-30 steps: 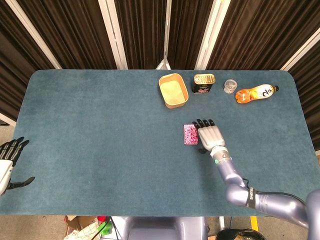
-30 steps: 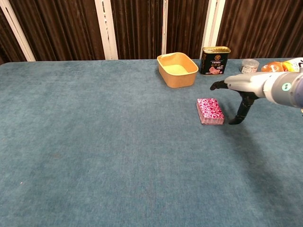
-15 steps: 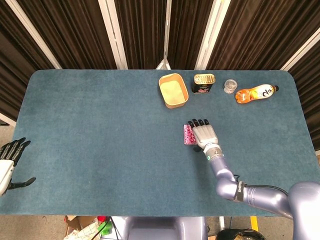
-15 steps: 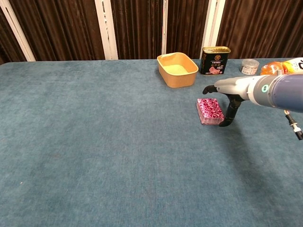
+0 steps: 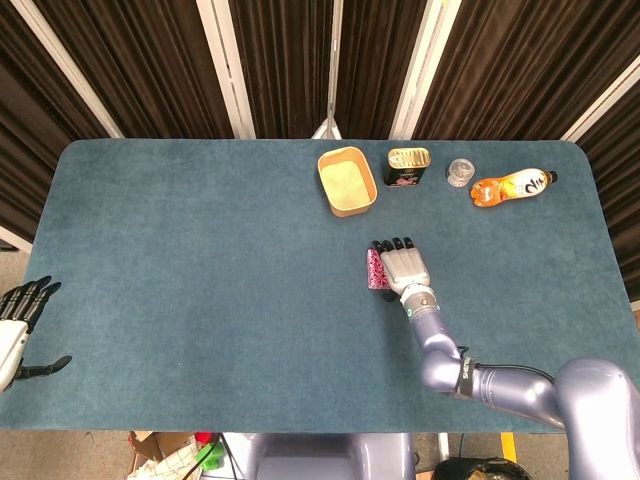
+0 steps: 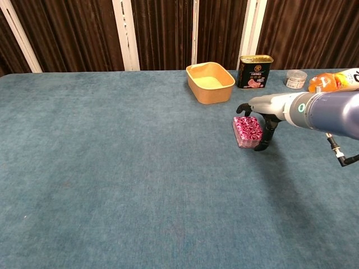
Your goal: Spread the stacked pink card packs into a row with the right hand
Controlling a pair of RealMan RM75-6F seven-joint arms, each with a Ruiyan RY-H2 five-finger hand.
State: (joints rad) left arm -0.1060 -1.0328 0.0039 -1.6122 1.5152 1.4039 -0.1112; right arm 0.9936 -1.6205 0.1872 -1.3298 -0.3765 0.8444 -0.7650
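R hand (image 5: 403,267) flat over pink card packs (image 6: 246,130), fingers apart, thumb down at stack's right side; toward table's (image 5: 200,280) right edge.

We see the pink card packs (image 6: 247,130) as a small rectangular stack with a busy pink-and-white pattern on top and pale layered edges down the sides. They lie flat and squarely piled, not yet spread, on the teal counter (image 6: 112,168) right of its middle. From the head view, only the left strip of the stack (image 5: 373,269) shows; the rest is covered from above, so we cannot count the packs.
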